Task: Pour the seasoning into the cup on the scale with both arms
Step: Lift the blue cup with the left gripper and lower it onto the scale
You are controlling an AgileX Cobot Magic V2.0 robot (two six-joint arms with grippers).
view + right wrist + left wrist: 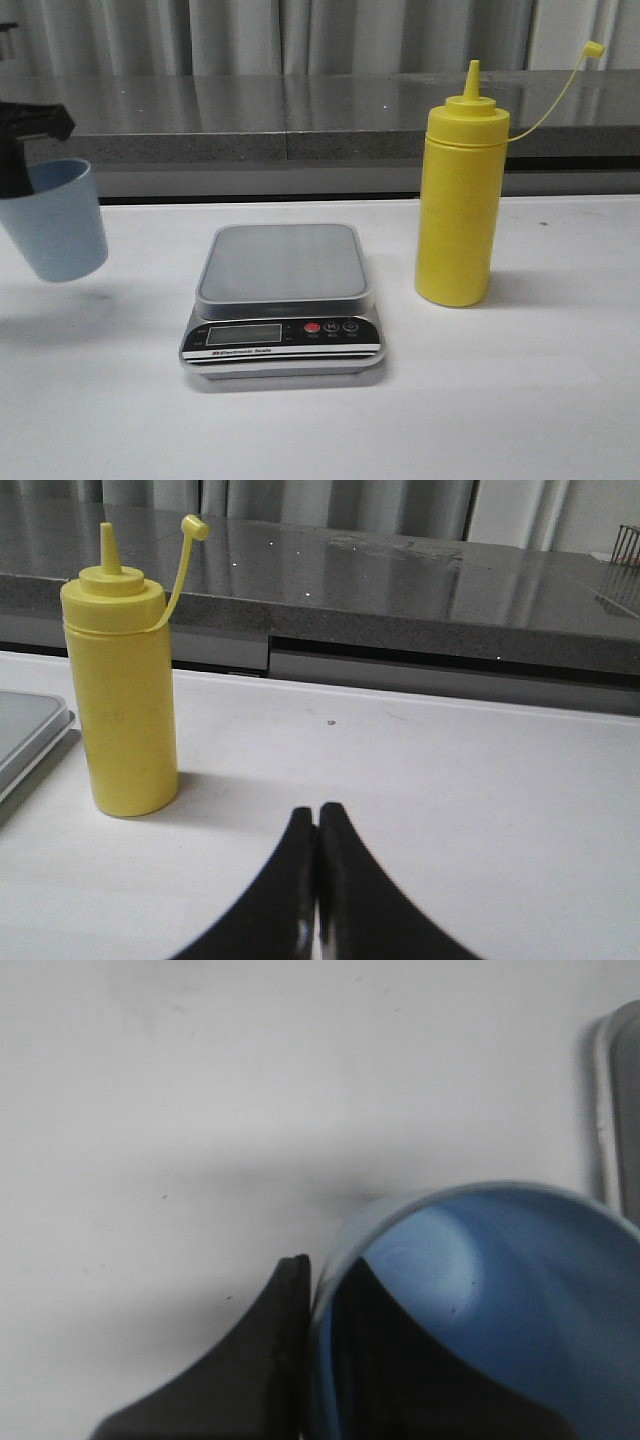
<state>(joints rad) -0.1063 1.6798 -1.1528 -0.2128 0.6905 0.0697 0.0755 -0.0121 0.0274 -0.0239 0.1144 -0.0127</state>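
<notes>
Over the left side of the counter (560,400), my left jaws (18,150) are gripping the cup (58,222) by its rim, one finger (250,1360) outside the wall and one inside, holding it tilted and off the surface. My right jaws (318,880) are pressing fully together on nothing, held up near the seasoning (458,200), which is standing upright just right of the scale (283,300), uncapped.
</notes>
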